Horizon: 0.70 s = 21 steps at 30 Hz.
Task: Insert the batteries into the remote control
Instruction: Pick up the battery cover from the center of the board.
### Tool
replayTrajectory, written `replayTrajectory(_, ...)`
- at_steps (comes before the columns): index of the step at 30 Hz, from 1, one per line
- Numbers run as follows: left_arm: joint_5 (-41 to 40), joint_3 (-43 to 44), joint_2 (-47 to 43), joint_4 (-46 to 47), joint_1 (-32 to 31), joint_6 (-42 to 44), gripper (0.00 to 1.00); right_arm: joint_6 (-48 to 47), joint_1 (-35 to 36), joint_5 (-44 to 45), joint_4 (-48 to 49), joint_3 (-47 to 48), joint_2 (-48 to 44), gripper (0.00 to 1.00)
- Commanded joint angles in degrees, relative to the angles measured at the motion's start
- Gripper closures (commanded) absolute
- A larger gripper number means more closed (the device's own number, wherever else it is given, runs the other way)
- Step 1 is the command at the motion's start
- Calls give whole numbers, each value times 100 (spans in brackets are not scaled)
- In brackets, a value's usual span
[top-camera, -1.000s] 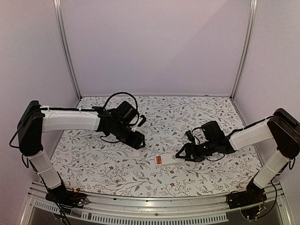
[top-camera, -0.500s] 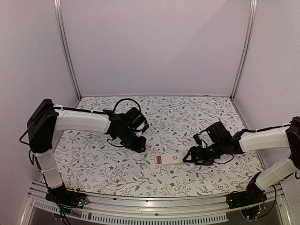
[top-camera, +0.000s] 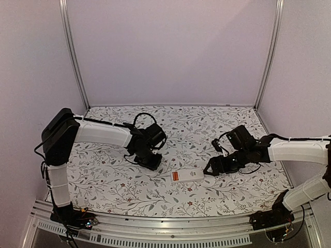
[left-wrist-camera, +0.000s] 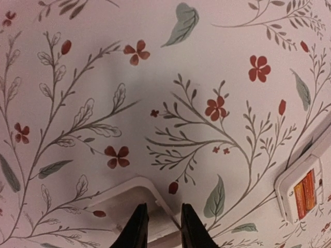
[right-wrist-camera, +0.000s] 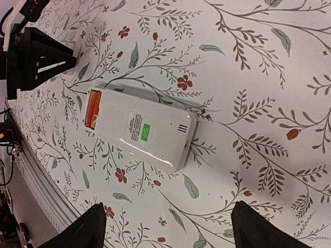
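A slim white remote control lies back-up on the flower-patterned table, near its front edge. Two orange batteries sit side by side in the recess at its end. The right gripper hovers just beside the remote's other end, its fingers spread wide and touching nothing. The left gripper is down at the table just beside the remote, its fingers nearly together astride the rim of a thin white cover plate. I cannot tell whether they pinch it.
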Motion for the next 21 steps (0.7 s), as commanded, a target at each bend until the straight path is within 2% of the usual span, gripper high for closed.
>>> replayTrajectory(1, -203, 115, 154, -199, -72, 19, 78, -454, 159, 408, -578, 289, 365, 15)
replayTrajectory(4, -214, 115, 206, -209, -72, 52, 83, -493, 158, 354, -445, 389, 602, 15)
replayTrajectory(10, -218, -3, 10, -142, -27, 77, 100, -585, 178, 131, -264, 717, 1205, 15)
replayTrajectory(16, 316, -577, -751, 438, 133, -8, 100, -756, 523, 375, -309, 864, 1569, 15)
replayTrajectory(21, 288, -740, -1055, 449, 222, 3, 100, -808, 1033, 1322, -480, 1060, 1808, 14)
